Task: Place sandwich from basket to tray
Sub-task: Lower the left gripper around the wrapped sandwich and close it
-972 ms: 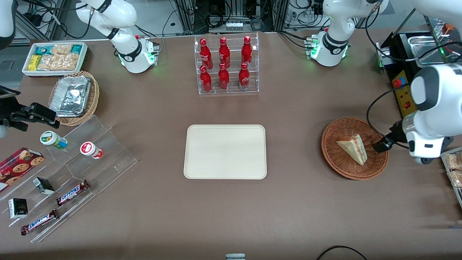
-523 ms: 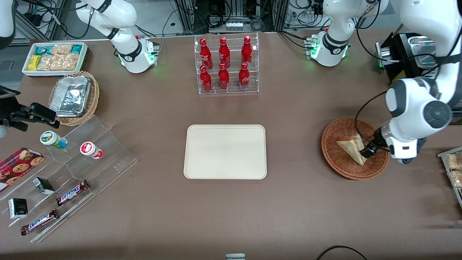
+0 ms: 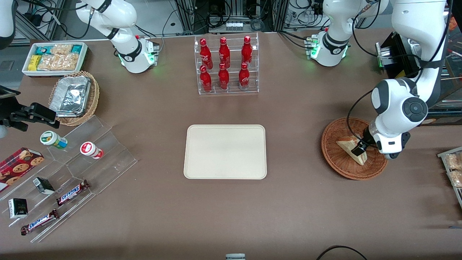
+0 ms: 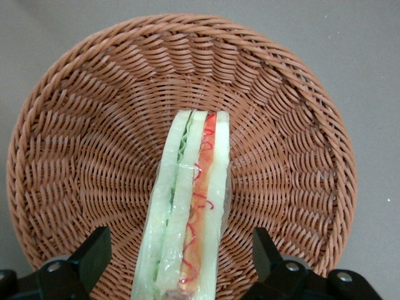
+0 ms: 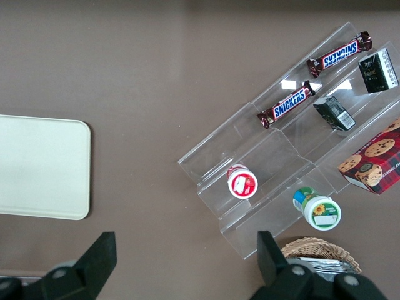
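The sandwich [image 3: 348, 147], a pale bread wedge wrapped in clear film with a red and green filling stripe [image 4: 190, 206], lies in the round reddish-brown wicker basket [image 3: 339, 165] toward the working arm's end of the table. My gripper [image 3: 361, 150] hangs low over the basket [image 4: 94, 144], open, one black finger [image 4: 94, 256] on each side of the wedge and neither touching it. The gripper [image 4: 179, 261] straddles the wedge's wider end. The cream tray [image 3: 225, 151] lies bare at the table's middle, well apart from the basket.
A clear rack of red bottles [image 3: 227, 65] stands farther from the front camera than the tray. A stepped acrylic shelf with snacks [image 3: 72, 162], a lighter wicker basket with foil trays [image 3: 74, 97] and a white bin [image 3: 54, 57] sit toward the parked arm's end. Packets [image 3: 453, 169] lie beside the basket.
The working arm has swung in over the basket. Its gripper went from the basket's rim to straddling the sandwich. The sandwich has not moved.
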You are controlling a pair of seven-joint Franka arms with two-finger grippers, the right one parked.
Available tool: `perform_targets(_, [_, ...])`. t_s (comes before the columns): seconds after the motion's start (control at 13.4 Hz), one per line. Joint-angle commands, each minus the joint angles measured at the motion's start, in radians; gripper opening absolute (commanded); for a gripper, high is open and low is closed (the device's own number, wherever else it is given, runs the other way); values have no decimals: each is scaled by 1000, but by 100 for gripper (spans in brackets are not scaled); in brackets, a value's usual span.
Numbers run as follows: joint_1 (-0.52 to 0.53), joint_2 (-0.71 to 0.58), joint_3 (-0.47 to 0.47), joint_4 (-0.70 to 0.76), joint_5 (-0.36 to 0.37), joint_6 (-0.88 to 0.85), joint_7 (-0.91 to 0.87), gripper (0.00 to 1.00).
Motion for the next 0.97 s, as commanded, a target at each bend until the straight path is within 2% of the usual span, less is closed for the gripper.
perform_targets(0.0, [-14, -15, 0, -60, 7, 68, -24, 100])
perform_targets(0.15, [-20, -9, 0, -63, 7, 68, -24, 100])
perform_targets(0.22, [-22, -6, 0, -62, 7, 69, -25, 95])
perform_targets(0.3, [-20, -7, 0, -60, 5, 68, -39, 65])
perform_targets(0.37, [-19, -9, 0, -60, 5, 68, -44, 25])
perform_targets(0.45, [-20, -9, 0, -58, 7, 65, -42, 0])
perform_targets(0.67, [-19, -57, 0, -28, 10, -24, -15, 0])
perform_targets(0.9, [-66, -111, -6, 123, 8, -307, 28, 0])
